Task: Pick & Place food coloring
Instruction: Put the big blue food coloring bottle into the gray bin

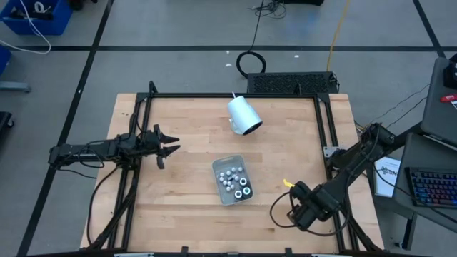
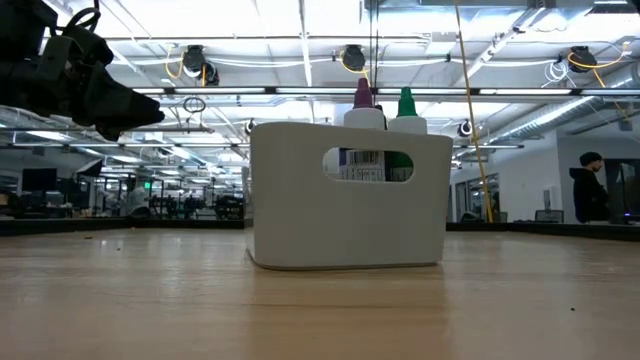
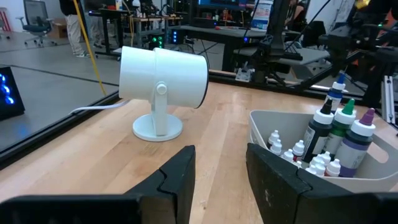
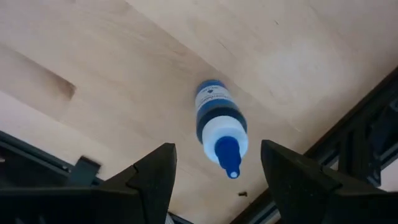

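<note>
**Blue bottle on the table, right claw above it**

Right now the right claw (image 4: 214, 171) hangs spread over a single blue food coloring bottle (image 4: 219, 124) standing upright on the bare wood of the table (image 1: 186, 128), close to the dark frame rail at the table edge, well apart from the bin. Nothing sits between its fingers (image 4: 146, 177). In the high view that claw (image 1: 303, 207) is off to the bin's right, toward the table corner; the bottle itself I can't make out from up there.

The rest of the food coloring (image 1: 233, 178) stands in the grey bin (image 1: 221, 191) near the table's middle: small whitish bottles plus taller dark ones with coloured tips. The white lamp-like fixture (image 1: 243, 115) sits beyond the bin.

The left claw (image 3: 221, 180) waits to the bin's left, partly spread, empty, pointing toward the bin and the fixture.

Step, as I judge it: pick of the loose blue bottle, not yet gripped. Next move calls for lowering so the fingers straddle the bottle body across its width, then closing; it's round and standing upright, so it may tip over.

Writing: the blue bottle has a label with print, too small to read. A barcode label shows through the bin's handle slot in the low view.
</note>
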Tool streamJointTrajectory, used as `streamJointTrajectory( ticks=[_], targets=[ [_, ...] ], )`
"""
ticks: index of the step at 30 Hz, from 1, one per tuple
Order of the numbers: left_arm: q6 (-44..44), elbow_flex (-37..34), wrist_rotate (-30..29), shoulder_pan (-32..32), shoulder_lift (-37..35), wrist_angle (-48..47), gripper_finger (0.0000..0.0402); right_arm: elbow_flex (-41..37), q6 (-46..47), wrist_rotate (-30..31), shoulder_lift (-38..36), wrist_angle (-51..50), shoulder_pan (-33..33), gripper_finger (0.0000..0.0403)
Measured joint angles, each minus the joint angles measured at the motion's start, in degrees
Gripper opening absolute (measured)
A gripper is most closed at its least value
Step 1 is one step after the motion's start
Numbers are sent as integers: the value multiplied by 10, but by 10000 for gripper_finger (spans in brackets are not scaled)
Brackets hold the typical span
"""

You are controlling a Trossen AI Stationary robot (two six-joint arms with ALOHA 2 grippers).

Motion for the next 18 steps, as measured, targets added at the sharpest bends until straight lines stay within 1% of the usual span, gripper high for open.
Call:
streamJointTrajectory(
  ticks=[6,11,18],
  targets=[
    [0,0,0,0,0,0,147,-22,0,-28,0,28,0,222],
    [0,0,0,0,0,0,148,-40,-1,-29,0,45,0,222],
    [0,0,0,0,0,0,148,-42,-4,-28,0,43,0,222]
  ],
)
